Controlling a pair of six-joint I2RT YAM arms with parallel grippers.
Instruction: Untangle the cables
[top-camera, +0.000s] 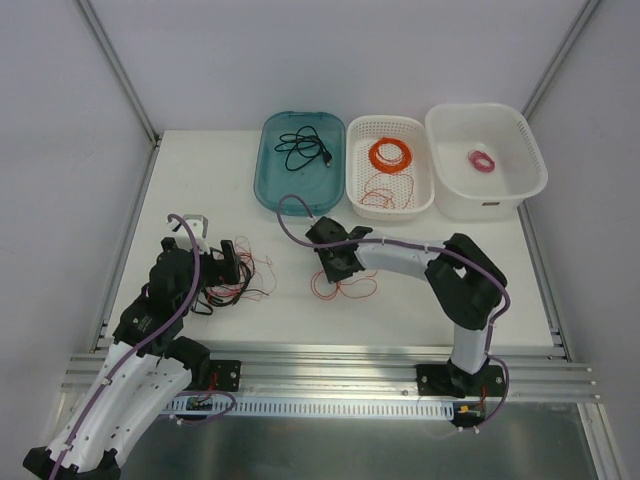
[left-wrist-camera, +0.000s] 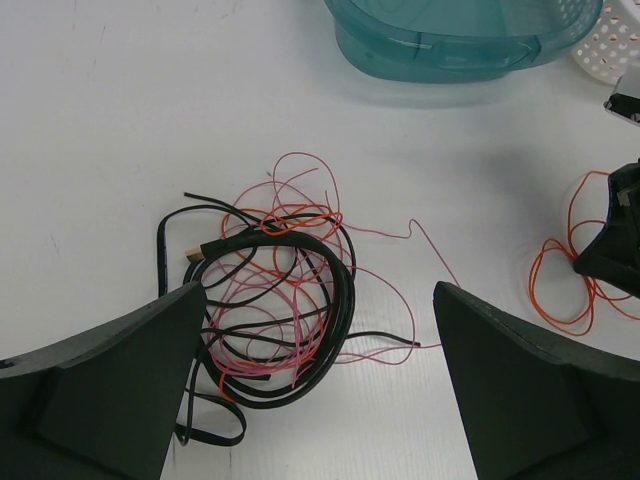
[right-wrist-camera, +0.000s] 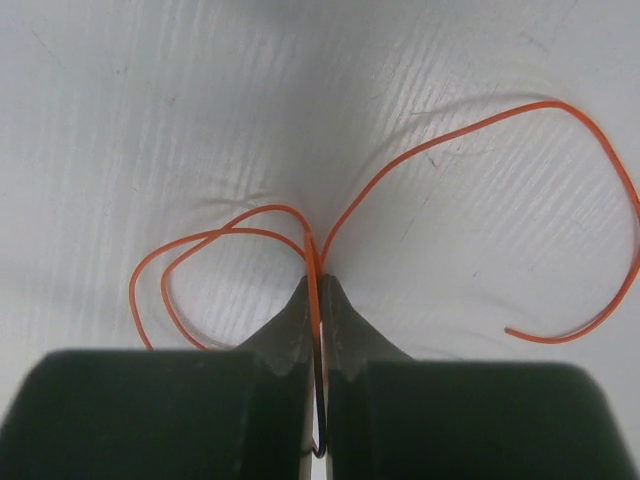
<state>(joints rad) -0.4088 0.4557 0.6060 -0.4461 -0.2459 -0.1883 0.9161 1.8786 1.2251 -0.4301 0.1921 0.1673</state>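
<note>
The cables lie in a loose clump on the white table: a thick black cord, a thin pinkish-red wire and an orange-red strand. My left gripper is open and empty, its jaws wide on either side of the clump, well above it; from above it sits at the clump's left. My right gripper is shut on a separate thin orange wire that loops out on the table; it is at mid-table over that wire.
At the back stand a teal tray holding a black cable, a white basket with a neat orange ring coil and loose orange wire, and a white tub with a small pink coil.
</note>
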